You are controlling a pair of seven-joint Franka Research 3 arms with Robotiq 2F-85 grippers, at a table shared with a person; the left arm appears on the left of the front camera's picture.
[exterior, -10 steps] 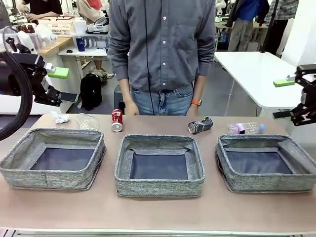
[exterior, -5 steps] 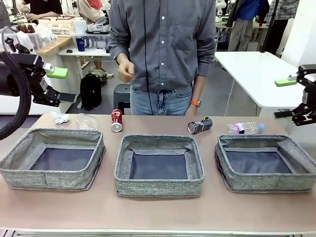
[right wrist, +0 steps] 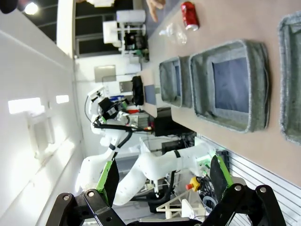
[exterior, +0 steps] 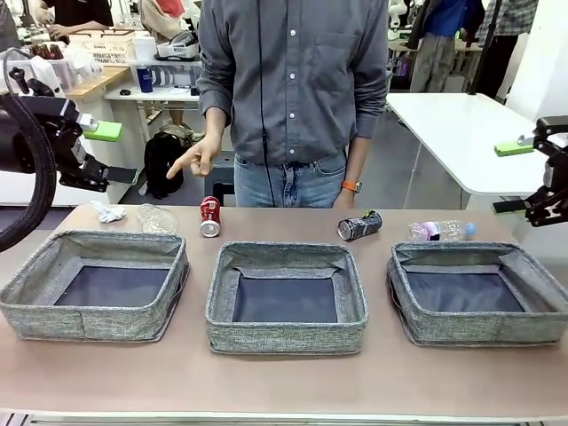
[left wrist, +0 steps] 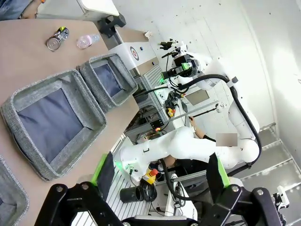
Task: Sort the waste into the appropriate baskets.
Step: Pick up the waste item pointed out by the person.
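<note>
The long tan-topped table [exterior: 284, 382] spans the front view, and a person in a grey button shirt and jeans [exterior: 293, 80] stands at its far edge. One of the person's hands [exterior: 197, 158] is out with a finger pointing down toward the robot's left end of the table.

The left gripper [exterior: 120, 153] hangs in the air above the table's left end, well clear of everything on it. In the left wrist view its green-padded jaws stand spread wide with nothing between them [left wrist: 161, 172]. The right gripper [exterior: 504, 177] is likewise raised off the right end, jaws apart and empty [right wrist: 164, 179].

Three shallow grey woven-fabric baskets with dark flat bottoms sit in a row nearer the robot: left [exterior: 53, 311], middle [exterior: 284, 337] and right [exterior: 479, 328] (all three hold nothing).

The waste lies behind them along the far edge:
- A clear plastic bottle with a pinkish label [exterior: 439, 231] lies behind the right basket.
- A crumpled clear plastic bottle [exterior: 156, 218] is behind the left one.
- A red drink can [exterior: 209, 216] is just beside that bottle.
- A black-and-silver drink can [exterior: 359, 225] lies on its side between the middle and right baskets.
- A small white paper wad [exterior: 109, 212] is farthest left.
</note>
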